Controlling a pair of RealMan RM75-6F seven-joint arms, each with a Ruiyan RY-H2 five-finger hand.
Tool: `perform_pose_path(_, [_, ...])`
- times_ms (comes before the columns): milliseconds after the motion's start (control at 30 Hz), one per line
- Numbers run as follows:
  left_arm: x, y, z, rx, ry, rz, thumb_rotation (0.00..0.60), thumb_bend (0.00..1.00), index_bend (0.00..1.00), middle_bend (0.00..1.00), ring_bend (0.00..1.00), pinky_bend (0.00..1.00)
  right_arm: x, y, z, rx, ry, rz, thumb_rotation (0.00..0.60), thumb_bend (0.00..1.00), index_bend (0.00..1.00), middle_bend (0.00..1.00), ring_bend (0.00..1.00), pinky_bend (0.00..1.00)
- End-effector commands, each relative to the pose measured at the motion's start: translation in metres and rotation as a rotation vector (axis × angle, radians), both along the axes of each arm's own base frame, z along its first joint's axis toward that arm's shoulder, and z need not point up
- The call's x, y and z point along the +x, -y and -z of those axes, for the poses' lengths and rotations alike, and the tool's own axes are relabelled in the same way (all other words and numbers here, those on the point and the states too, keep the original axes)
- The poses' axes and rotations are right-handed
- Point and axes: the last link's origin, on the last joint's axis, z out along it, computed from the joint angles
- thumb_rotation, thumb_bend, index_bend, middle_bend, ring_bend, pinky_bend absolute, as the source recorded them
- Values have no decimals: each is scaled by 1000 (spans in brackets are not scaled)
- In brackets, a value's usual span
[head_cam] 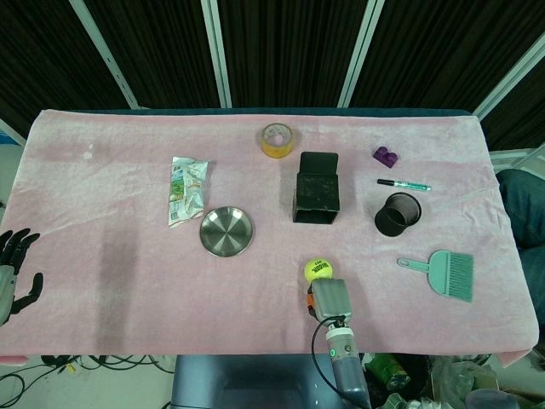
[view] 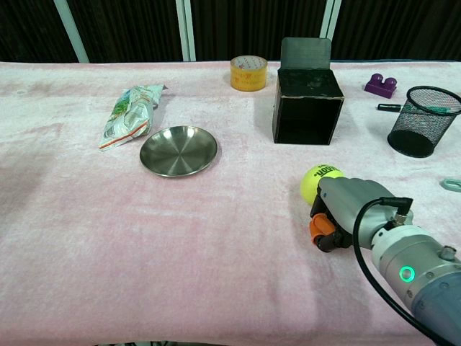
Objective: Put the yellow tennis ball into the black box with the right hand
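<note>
The yellow tennis ball [head_cam: 319,270] [view: 317,183] lies on the pink cloth near the table's front edge. My right hand [head_cam: 330,300] [view: 348,210] is right in front of it, its back covering the ball's near side. The fingers are hidden under the hand, so whether they grip the ball does not show. The black box [head_cam: 317,189] [view: 307,105] stands open-topped behind the ball, toward the middle of the table, its lid flap raised at the back. My left hand [head_cam: 14,266] hangs at the table's far left edge, fingers spread and holding nothing.
A steel dish [head_cam: 226,231] and a snack packet [head_cam: 186,189] lie left of the box. A tape roll [head_cam: 278,140] sits behind it. To the right are a mesh cup [head_cam: 397,213], a marker [head_cam: 404,184], a purple block [head_cam: 386,156] and a green brush [head_cam: 444,273].
</note>
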Motion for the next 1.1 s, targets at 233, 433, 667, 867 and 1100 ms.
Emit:
perform_pose_path(233, [0,1,0,0,-4,1,600,489,123,77,10,17,0,0,1,1,-4,0,600,716,1000,961,979,1000])
perform_pose_path(433, [0,1,-1,3,-1,-1,600,490,123,77,10,17,1,0,2,-3,-3,-1,600,716,1000,961,979,1000])
perform_pose_path(667, [0,0,-1,2,-1,-2,600,490,123,77,10,17,2,1,3,-4,7,7,600,716,1000,961,979,1000])
perform_pose_path(867, [0,0,0,1,-1,-2,600,490,123,77,9,17,1,3,2,-11,7,8,600,716,1000,961,979,1000])
perform_pose_path(1100, [0,0,0,2,-2,-2,600,490,123,77,10,17,3,10,2,-21,12,9,600,716,1000,961,978,1000])
